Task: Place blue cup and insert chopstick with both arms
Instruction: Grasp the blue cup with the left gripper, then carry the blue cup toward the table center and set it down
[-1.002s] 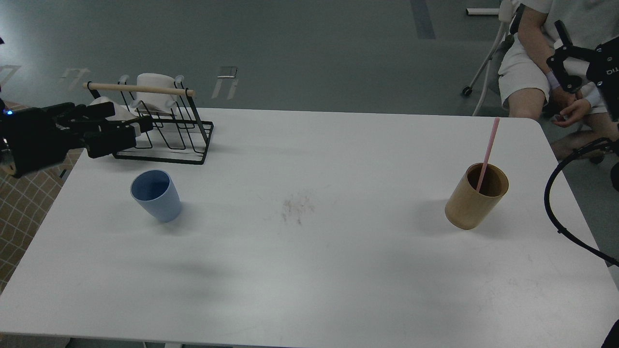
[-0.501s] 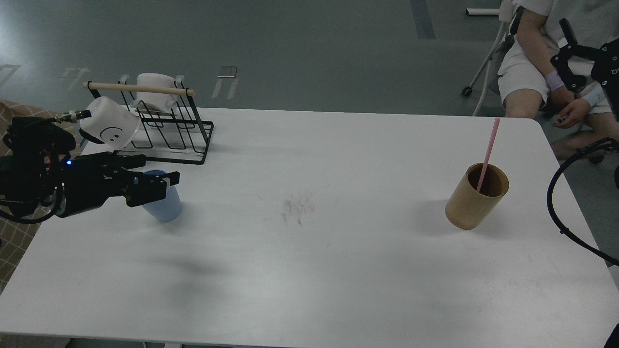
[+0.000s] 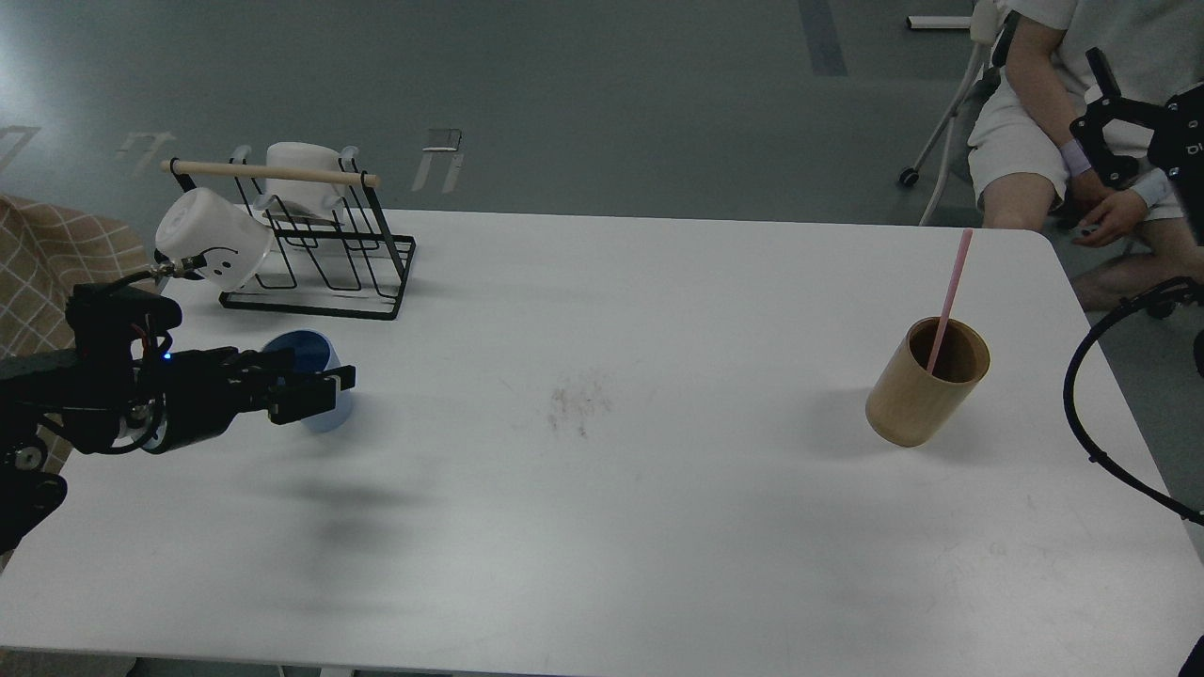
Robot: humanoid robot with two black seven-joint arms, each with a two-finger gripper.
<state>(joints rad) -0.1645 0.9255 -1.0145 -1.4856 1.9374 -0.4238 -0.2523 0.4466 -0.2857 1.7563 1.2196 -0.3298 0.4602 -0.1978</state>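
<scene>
The blue cup (image 3: 303, 351) stands upright on the white table (image 3: 602, 527) at the left, just in front of the rack. My left gripper (image 3: 306, 381) comes in slanting down from the left. It is open, with its near finger (image 3: 310, 395) across the cup's lower front and its far finger at the cup's left side. The pink chopstick (image 3: 950, 291) leans inside the tan wooden cylinder (image 3: 917, 395) at the right. My right gripper (image 3: 1094, 122) hangs open and empty high above the table's far right corner, well away from the chopstick.
A black wire rack (image 3: 324, 268) with a pale wooden rod holds a white smiley mug (image 3: 212, 244) and another white mug (image 3: 299, 165). A seated person (image 3: 1035, 103) is beyond the far right corner. A black cable (image 3: 1082, 414) loops at the right edge.
My left arm has dropped from beside the rack to the blue cup, so its fingers now sit at the cup. The right gripper has shifted slightly to the right.
</scene>
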